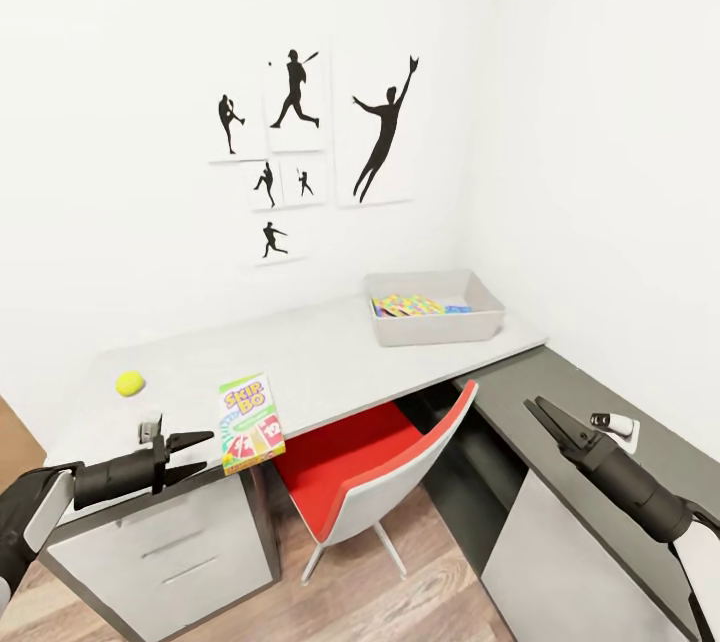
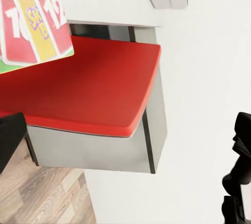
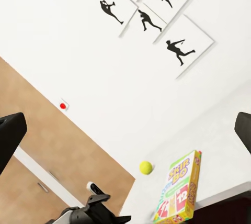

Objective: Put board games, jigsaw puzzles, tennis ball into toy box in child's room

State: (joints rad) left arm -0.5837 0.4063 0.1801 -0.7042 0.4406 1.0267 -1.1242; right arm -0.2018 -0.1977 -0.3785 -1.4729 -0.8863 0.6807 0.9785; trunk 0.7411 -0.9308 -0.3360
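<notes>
Skip-Bo board game (image 1: 250, 422) sits right at the front edge of the pale table (image 1: 330, 352), its lower end poking out past the edge, just above the red seat of the chair (image 1: 345, 482) tucked underneath. And look at the left gripper (image 1: 195, 454): it hovers just beside that box, at the table's front edge, fingers spread apart with nothing between them. Over on the far left of the tabletop rests the tennis ball (image 1: 129, 383), well apart from the game box. At the back right corner, against the wall, stands the grey toy box (image 1: 434, 307), and bright jigsaw puzzles (image 1: 408, 305) lie inside it, a sliver of blue beside them. The right gripper (image 1: 552, 419) hangs over the lower dark grey top, near a small white object (image 1: 613, 424), its fingers wide apart with nothing held. From the right wrist camera the ball (image 3: 146, 167) and the game box (image 3: 180, 190) show side by side. Baseball silhouettes (image 1: 300, 137) decorate the wall above.
</notes>
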